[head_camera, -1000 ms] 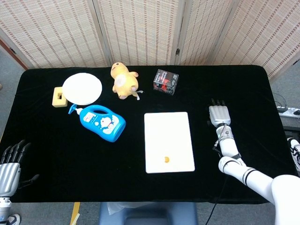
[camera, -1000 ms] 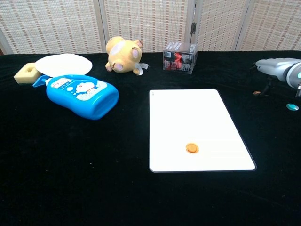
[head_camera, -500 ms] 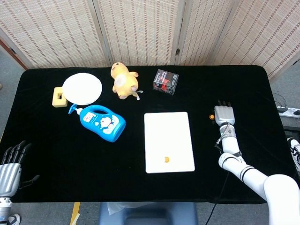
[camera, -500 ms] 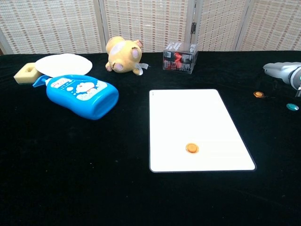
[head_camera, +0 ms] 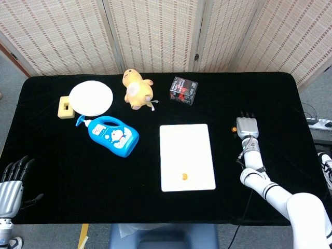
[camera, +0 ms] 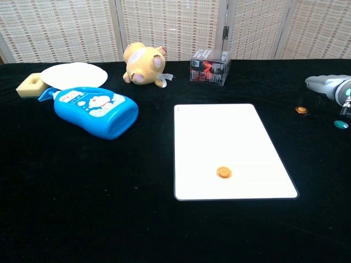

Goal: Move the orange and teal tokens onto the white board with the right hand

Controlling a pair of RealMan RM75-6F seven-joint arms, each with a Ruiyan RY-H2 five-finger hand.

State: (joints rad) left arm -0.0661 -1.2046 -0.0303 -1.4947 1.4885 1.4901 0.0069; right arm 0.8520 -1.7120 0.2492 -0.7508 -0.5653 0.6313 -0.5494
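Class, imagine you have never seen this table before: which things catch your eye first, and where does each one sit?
The white board lies mid-table on the black cloth, with one orange token on its near part. To its left lies a bright blue bottle on its side, with a yellow plush toy behind. At the right edge, the right hand sits beside a second orange token and a teal token.

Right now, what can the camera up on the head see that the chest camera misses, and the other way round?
Only the head view shows the left robot hand at the table's near corner, apart from everything. Only the chest view shows the small round teal token on the black cloth. Both show the flat white rectangular board carrying one round orange token, a second orange token lying off the board, and the right robot hand beside it.
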